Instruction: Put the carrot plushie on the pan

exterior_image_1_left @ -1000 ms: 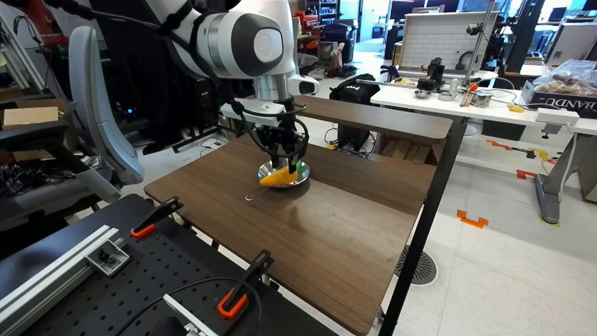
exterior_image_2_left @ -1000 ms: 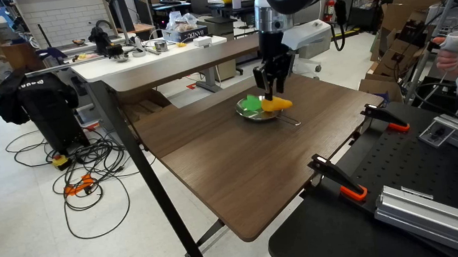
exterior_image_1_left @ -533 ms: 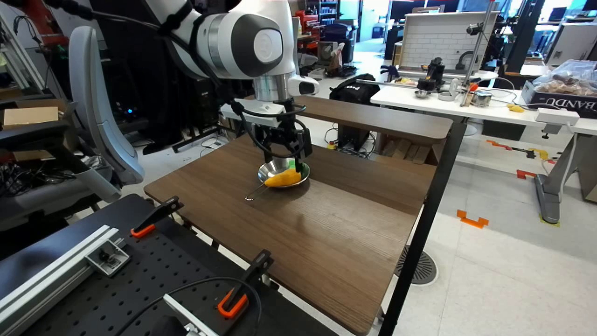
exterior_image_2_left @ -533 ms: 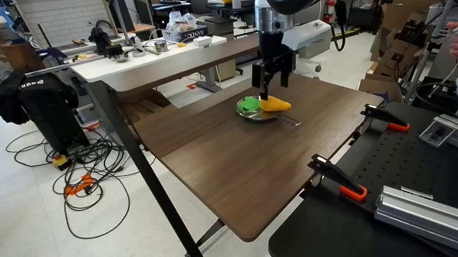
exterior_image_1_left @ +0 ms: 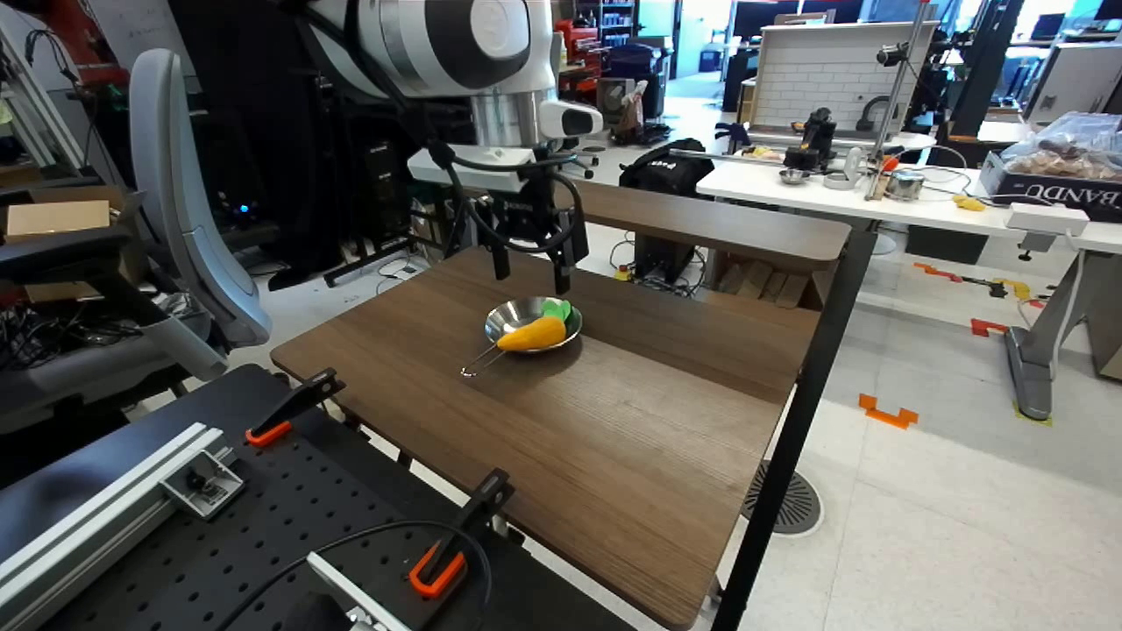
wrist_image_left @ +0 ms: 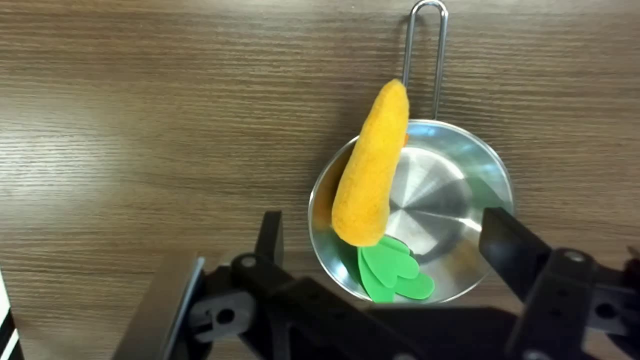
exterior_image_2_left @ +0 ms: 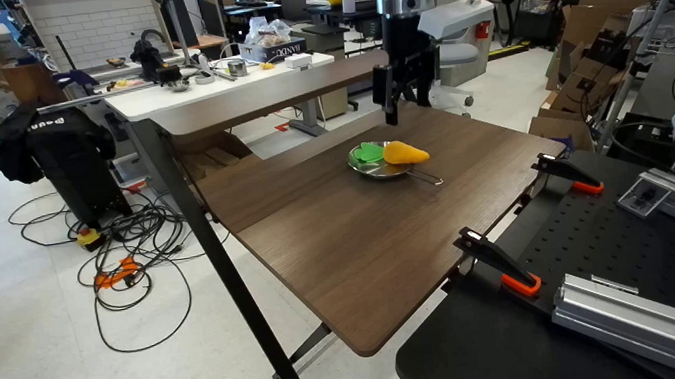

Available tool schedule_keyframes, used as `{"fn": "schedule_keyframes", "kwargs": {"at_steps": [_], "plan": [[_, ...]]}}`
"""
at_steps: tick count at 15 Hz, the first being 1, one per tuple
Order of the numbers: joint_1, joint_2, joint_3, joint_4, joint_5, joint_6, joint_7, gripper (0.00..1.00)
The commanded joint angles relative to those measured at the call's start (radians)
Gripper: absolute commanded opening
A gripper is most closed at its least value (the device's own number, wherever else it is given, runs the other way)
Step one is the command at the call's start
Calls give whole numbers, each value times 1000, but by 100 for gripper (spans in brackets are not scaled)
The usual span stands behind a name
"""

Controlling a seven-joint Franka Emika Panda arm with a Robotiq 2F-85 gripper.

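The orange carrot plushie [wrist_image_left: 371, 175] lies in the shiny pan [wrist_image_left: 430, 185], its green leaves [wrist_image_left: 385, 265] down inside and its narrow tip over the rim beside the wire handle [wrist_image_left: 441, 55]. Both exterior views show the carrot plushie [exterior_image_1_left: 533, 334] resting at one side of the pan [exterior_image_1_left: 507, 317], which stands on the brown table. Above them hangs my gripper [exterior_image_1_left: 532, 278], jaws wide apart with nothing between them and touching neither toy nor pan. In the wrist view one fingertip [wrist_image_left: 272, 230] appears left of the pan, the opposite one over its right rim.
The brown table [exterior_image_1_left: 631, 429] has a raised shelf [exterior_image_1_left: 701, 221] along its back. At its front edge, two black clamps with orange ends [exterior_image_2_left: 523, 283] sit by a dark perforated board [exterior_image_2_left: 645, 234]. A black leg [exterior_image_2_left: 228, 274] stands at one side.
My gripper has let go of the carrot plushie, opened wide and risen well above the pan. The carrot settled slightly as it was released; the pan has stayed in place.
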Motion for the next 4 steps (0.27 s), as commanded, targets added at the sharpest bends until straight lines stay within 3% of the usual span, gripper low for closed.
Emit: {"fn": "schedule_keyframes", "kwargs": {"at_steps": [1,2,4], "plan": [[3,-119,4,-46,23,-137,-39,100],[8,-45,-7,-6,5,-71,-12,100],[7,-83,-4,-16,4,-115,-18,100]]}}
